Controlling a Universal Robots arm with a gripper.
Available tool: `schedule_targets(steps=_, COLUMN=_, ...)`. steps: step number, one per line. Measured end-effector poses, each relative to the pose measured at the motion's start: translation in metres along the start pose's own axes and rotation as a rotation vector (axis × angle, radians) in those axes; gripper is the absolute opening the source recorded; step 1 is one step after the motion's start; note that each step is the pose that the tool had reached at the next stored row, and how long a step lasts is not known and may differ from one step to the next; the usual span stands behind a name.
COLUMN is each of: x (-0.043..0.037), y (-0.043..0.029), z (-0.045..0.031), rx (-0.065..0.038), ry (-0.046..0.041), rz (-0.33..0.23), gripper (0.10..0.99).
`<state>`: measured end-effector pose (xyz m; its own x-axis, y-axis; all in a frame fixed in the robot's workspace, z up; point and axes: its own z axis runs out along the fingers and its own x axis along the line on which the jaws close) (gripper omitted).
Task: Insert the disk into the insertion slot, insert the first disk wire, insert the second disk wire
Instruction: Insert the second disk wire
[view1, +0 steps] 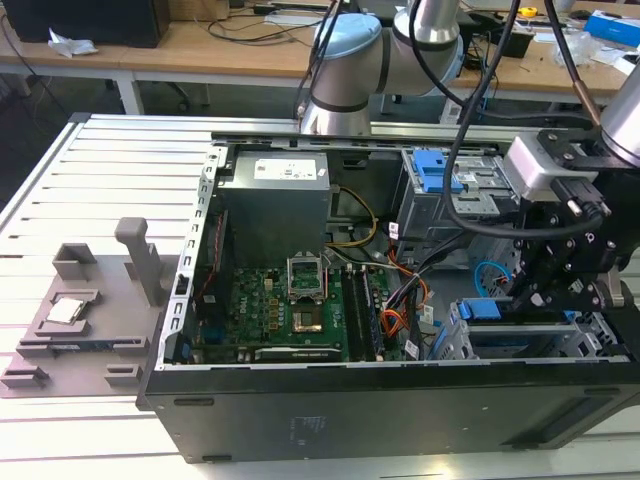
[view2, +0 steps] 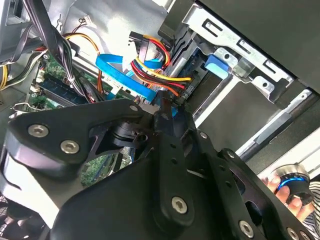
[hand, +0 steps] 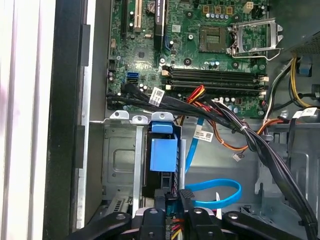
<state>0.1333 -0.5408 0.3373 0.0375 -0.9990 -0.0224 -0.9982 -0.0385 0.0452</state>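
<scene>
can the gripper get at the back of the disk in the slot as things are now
Probably yes. The gripper is already down inside the case at the disk, which sits in the insertion slot. Its fingertips are at the multicoloured wire connector there. The blue cable loops beside, not across the way.

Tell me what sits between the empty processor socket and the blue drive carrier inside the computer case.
In the first wrist view, the memory slots and a black cable bundle cross between the processor socket and the blue drive carrier.
</scene>
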Motion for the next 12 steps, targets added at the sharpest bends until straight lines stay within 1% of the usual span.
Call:
schedule_targets(steps=1, x=-0.0001, y=0.0002, z=-0.0030, rx=0.000, ry=-0.0005, rz=0.000, gripper=0.239)
schedule_targets(steps=3, x=-0.0004, y=0.0008, z=-0.0165, rx=0.000, ry=0.0000, rz=0.000, gripper=0.239)
schedule_targets(steps=4, x=-0.0009, y=0.0010, z=-0.0209, rx=0.000, ry=0.0000, rz=0.000, gripper=0.239)
schedule_targets(steps=5, x=-0.0017, y=0.0012, z=-0.0271, rx=0.000, ry=0.0008, rz=0.000, gripper=0.239)
schedule_targets(steps=6, x=-0.0024, y=0.0018, z=-0.0386, rx=0.000, ry=0.0012, rz=0.000, gripper=0.161)
schedule_targets(steps=7, x=-0.0026, y=0.0020, z=-0.0443, rx=0.000, ry=0.0013, rz=0.000, gripper=0.106)
schedule_targets(steps=8, x=-0.0027, y=0.0021, z=-0.0464, rx=0.000, ry=0.0011, rz=0.000, gripper=0.106)
schedule_targets(steps=12, x=-0.0027, y=0.0021, z=-0.0467, rx=0.000, ry=0.0013, rz=0.000, gripper=0.106)
